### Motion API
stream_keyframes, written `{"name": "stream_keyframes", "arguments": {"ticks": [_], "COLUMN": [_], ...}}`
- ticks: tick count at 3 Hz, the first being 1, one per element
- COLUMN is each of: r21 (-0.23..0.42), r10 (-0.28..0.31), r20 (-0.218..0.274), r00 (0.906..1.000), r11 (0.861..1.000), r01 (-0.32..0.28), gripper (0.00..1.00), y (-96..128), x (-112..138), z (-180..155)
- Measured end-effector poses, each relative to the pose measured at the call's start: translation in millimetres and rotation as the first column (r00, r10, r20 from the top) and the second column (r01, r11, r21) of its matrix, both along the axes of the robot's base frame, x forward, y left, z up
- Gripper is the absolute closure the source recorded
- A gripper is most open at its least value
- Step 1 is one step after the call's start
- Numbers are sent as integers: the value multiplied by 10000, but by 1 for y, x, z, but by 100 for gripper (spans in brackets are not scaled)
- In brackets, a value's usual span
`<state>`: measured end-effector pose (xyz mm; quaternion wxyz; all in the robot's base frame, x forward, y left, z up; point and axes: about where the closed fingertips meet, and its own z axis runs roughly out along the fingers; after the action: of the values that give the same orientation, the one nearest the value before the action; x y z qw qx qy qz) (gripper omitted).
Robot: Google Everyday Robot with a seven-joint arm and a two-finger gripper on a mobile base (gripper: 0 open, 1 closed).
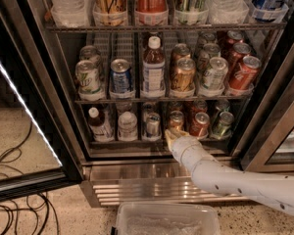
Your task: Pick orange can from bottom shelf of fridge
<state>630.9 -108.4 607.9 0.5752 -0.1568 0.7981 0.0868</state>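
Observation:
The fridge [44, 72] stands open with its glass door swung to the left. On the bottom shelf [132, 142] the orange can [176, 119] stands upright in a middle lane, with a silver-blue can [152, 124] to its left and a red can [200, 124] to its right. My gripper [171, 134], at the end of the white arm that comes in from the lower right, is at the shelf's front edge, just below and in front of the orange can. It hides the can's base.
A green can [222, 125] stands at the right end of the bottom shelf, and two bottles [100, 125] stand at the left. The rack above holds cans and a bottle. A ribbed steel grille [137, 190] lies below. A clear plastic bin [166, 222] and black cables [19, 204] are on the floor.

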Motion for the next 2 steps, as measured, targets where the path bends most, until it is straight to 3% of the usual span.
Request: {"name": "stream_keyframes", "arguments": {"ticks": [2], "r21": [-244], "r10": [350], "r20": [633], "r00": [9974], "r11": [9991], "r01": [-335], "gripper": [59], "y": [6], "x": [13], "z": [-5]}}
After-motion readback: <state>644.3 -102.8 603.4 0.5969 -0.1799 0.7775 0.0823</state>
